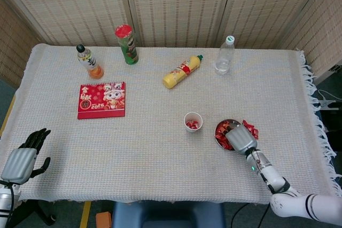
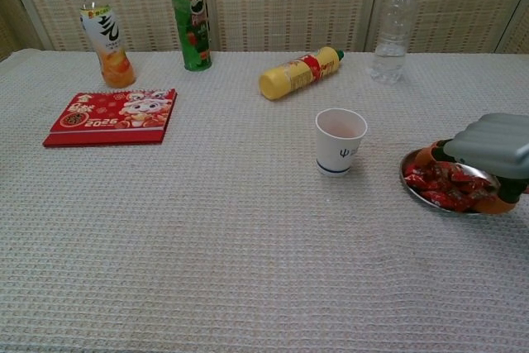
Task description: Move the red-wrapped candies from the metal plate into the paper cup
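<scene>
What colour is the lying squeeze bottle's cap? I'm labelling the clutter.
Green, on the yellow squeeze bottle; clearest in the chest view.

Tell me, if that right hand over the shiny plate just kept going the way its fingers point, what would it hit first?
Probably the red-wrapped candies heaped in the metal plate. The right hand sits right over them, fingers angled down and forward. The paper cup stands further along, though depth is hard to judge.
</scene>
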Controlling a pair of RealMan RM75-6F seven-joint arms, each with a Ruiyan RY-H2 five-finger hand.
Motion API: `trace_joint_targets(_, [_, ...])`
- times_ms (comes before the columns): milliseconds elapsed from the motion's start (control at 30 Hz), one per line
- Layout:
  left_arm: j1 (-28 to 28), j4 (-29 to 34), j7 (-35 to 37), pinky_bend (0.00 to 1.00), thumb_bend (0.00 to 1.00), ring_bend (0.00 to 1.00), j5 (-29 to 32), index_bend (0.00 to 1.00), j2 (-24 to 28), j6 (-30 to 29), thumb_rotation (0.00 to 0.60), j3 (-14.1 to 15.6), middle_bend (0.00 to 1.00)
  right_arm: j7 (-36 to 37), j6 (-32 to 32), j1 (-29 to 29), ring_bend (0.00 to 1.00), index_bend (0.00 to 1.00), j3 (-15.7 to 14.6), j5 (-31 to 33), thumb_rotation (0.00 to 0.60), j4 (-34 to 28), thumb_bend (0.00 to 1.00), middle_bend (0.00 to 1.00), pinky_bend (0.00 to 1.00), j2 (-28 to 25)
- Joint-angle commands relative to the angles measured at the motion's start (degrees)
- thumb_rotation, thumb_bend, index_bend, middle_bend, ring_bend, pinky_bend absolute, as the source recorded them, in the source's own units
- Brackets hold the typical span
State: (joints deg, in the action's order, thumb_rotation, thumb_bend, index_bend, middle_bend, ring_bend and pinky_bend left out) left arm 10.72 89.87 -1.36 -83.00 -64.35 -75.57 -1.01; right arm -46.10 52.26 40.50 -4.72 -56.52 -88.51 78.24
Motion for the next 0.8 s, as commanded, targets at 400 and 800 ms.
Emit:
trace_joint_targets(400, [0.10, -0.14, 0.40, 0.34, 0.44, 0.05, 0.08, 0.00, 0.16, 0.25, 0.600, 0.01, 0.00, -4.27, 2.35, -0.12, 0.87, 0.30, -0.66, 0.94, 0.600, 0.99, 0.22, 0.32, 1.00, 2.30])
trace_joint_targets(800, [0.15, -0.09, 0.45, 0.34, 0.44, 0.05, -0.01, 0.00, 0.31, 0.42, 0.600, 0.12, 0.00, -6.69, 3.62, -0.42, 0.88, 0.51, -0.98, 0.45, 0.600, 2.35, 0.37, 0.44, 1.00, 3.75])
